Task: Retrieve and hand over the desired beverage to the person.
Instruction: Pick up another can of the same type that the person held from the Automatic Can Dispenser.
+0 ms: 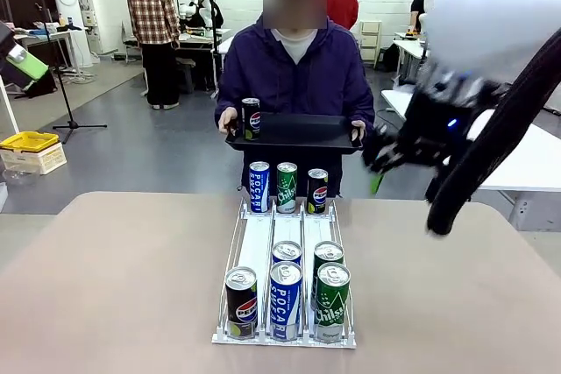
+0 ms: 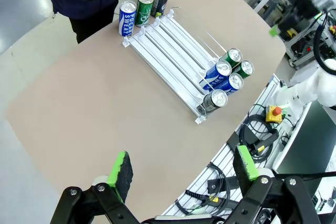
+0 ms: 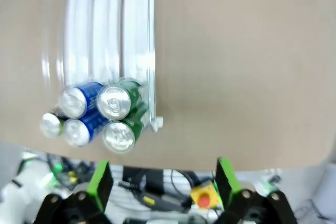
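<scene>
The person [image 1: 294,76] stands at the far side of the table [image 1: 114,278], facing me and holding a black tray [image 1: 298,133] in both hands at waist height. One Pepsi can [image 1: 251,118] stands upright on the tray's left end. On the table between us lies a white wire rack [image 1: 263,238] with three lanes running from the person toward me. At its far end three cans stand in a row: a blue Pocari can [image 1: 259,187], a green Chilsung can [image 1: 287,187] and a black Pepsi can [image 1: 317,191]. At the near end five more are packed together. A front Pepsi can [image 1: 241,302] fills the left lane, two Pocari cans [image 1: 286,298] stand one behind the other in the middle, and two green cans [image 1: 332,302] do the same on the right. My left claw [image 2: 184,166] hangs high off the table's left side, its green pads [image 2: 121,169] spread wide with nothing between them. My right claw [image 3: 163,179] is raised over the rack's near end and looks down on the packed cans. Its pads are also apart and it grips nothing. In the front view that arm [image 1: 491,50] is blurred, up to the right of the tray.
</scene>
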